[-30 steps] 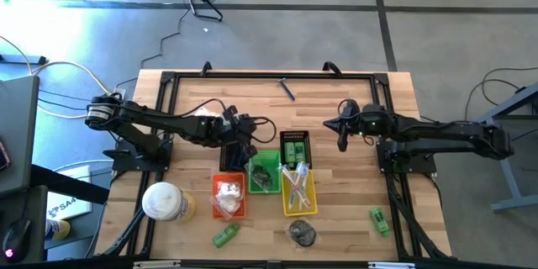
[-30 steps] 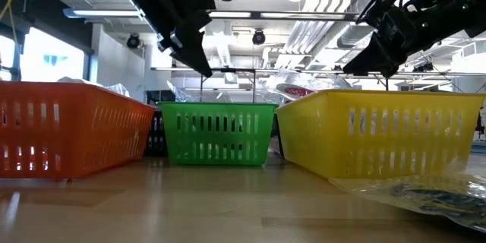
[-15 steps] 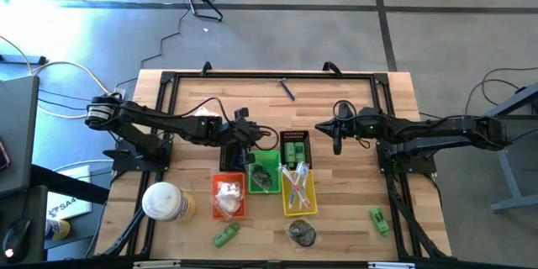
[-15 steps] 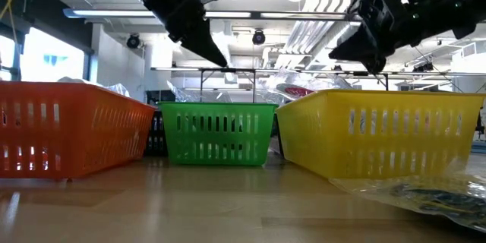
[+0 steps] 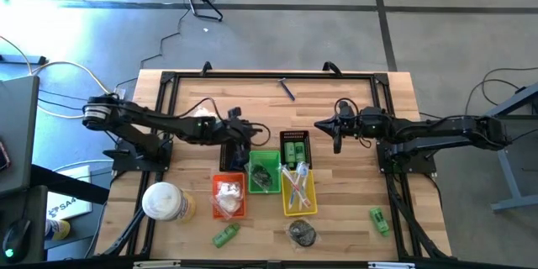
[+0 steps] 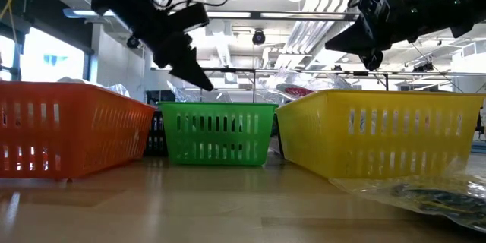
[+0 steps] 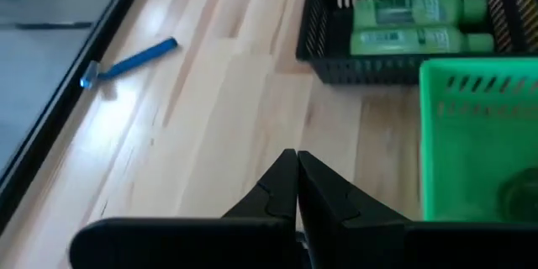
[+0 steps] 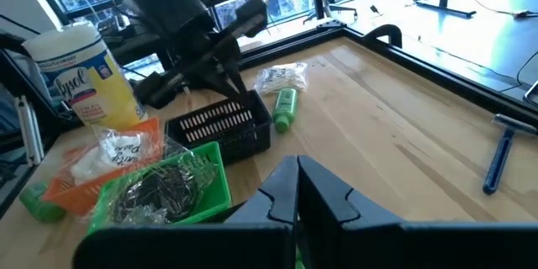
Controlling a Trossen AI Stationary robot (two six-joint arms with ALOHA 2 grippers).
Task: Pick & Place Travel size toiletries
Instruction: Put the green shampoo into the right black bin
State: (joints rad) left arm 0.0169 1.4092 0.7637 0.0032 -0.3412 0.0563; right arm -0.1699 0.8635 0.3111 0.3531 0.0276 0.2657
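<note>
My left gripper (image 5: 249, 141) (image 7: 296, 161) is shut and empty, slanting down above the table between a black basket (image 7: 403, 59) holding two green bottles (image 7: 412, 21) and a second black basket (image 8: 220, 126). My right gripper (image 5: 320, 124) (image 8: 296, 168), also shut and empty, hangs in the air right of the baskets, pointing toward the table's left. The green basket (image 5: 263, 172) holds dark wrapped pieces, the yellow basket (image 5: 299, 192) slim sticks, the orange basket (image 5: 228, 198) clear-wrapped white pieces. Loose green bottles (image 5: 224, 236) (image 5: 379, 220) and a clear bag (image 5: 302, 232) lie near the front edge.
A round white-and-yellow container (image 5: 166, 202) stands at the front left. A blue razor (image 5: 287, 89) lies on bare wood near the far edge. A black frame rail (image 5: 269, 74) runs around the table. Bare wood shows between the right gripper and the far edge.
My left gripper has sunk a little toward the baskets and rolled about its own axis. My right gripper has tilted up a little, still pointing toward the table's left, shifting slightly left. Both have stayed shut.
</note>
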